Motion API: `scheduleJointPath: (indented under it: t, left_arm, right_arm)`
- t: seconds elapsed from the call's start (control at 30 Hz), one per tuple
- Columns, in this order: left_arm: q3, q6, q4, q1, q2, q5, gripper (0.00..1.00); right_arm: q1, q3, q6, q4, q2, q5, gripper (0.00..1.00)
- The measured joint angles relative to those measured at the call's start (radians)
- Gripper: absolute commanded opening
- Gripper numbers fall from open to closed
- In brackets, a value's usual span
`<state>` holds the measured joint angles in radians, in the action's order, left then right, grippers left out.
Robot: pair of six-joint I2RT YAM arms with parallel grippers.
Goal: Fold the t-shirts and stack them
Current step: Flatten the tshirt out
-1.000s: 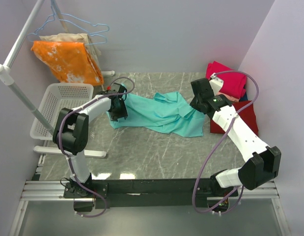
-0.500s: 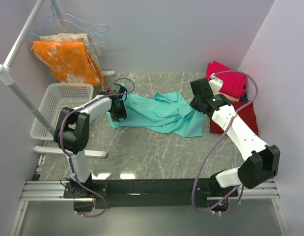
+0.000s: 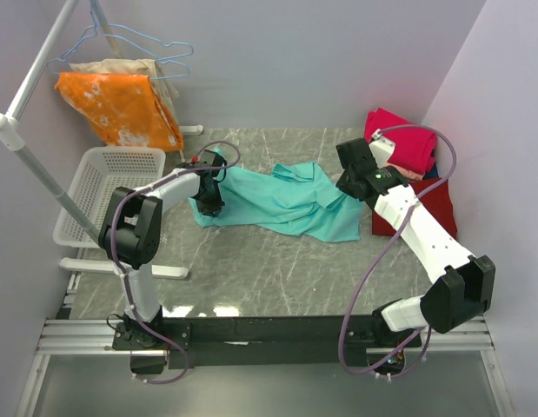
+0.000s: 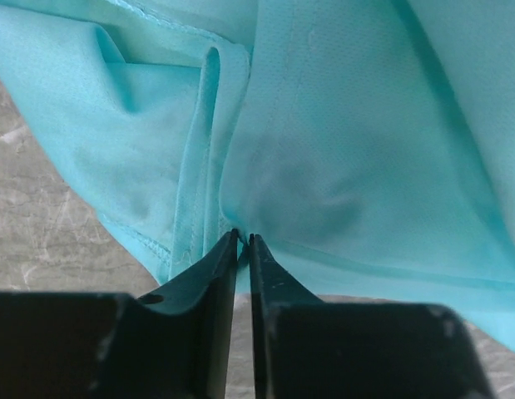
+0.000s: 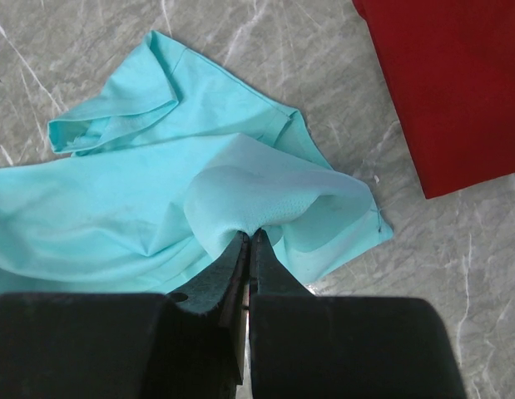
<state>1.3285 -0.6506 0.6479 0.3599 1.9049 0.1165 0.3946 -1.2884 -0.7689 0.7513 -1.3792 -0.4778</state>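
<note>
Grey marbled counter [image 3: 277,269] between pale walls, a white basket [image 3: 108,187] off at the left edge, and the teal t-shirt [image 3: 286,200] lies rumpled across the middle of the far half. Its long axis runs left to right, and there's an arm at each end of it.

On the left, the left end effector [image 4: 243,237] is right down at the shirt's left edge: jaws all but together, with a fold of the hem nipped between the tips. Over on the right, the right end effector [image 5: 249,237] is clamped tight on a pinch of cloth near the shirt's right corner, and the fabric tents up into its tips.

So each arm has the end nearest it, and the body of the shirt sags crumpled between them. The next move looks like a lift and a pull apart along that left-right line to spread it flat before folding. Watch the left grip, it's only a thin bite of hem.

The dark red t-shirt [image 3: 429,204] and magenta t-shirt [image 3: 403,139] wait by the right wall, just beyond the right arm.
</note>
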Motion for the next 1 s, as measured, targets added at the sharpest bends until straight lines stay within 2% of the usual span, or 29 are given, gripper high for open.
scheduleJointPath:
  t: [0.07,0.1,0.13,0.53,0.83,1.0]
  left_arm:
    - [0.000,0.002,0.000,0.002,0.011,0.004,0.09]
    - [0.000,0.002,0.001,0.002,0.015,0.005,0.02]
    - [0.000,0.003,0.001,0.002,0.017,0.007,0.01]
    - [0.030,0.017,0.039,0.003,-0.012,0.045,0.01]
    - [0.241,0.049,0.140,0.004,-0.196,0.174,0.01]
    - [0.350,0.068,0.178,0.002,-0.288,0.247,0.01]
  right_arm:
    - [0.000,0.000,0.000,0.001,0.000,-0.001,0.00]
    - [0.000,0.000,0.000,0.001,0.000,-0.002,0.00]
    - [0.000,0.000,0.000,0.001,0.000,-0.003,0.00]
    - [-0.009,0.000,0.000,0.005,0.002,-0.008,0.00]
    - [-0.026,-0.004,0.002,0.022,0.039,-0.015,0.00]
    - [-0.045,-0.071,0.024,0.051,0.063,-0.026,0.00]
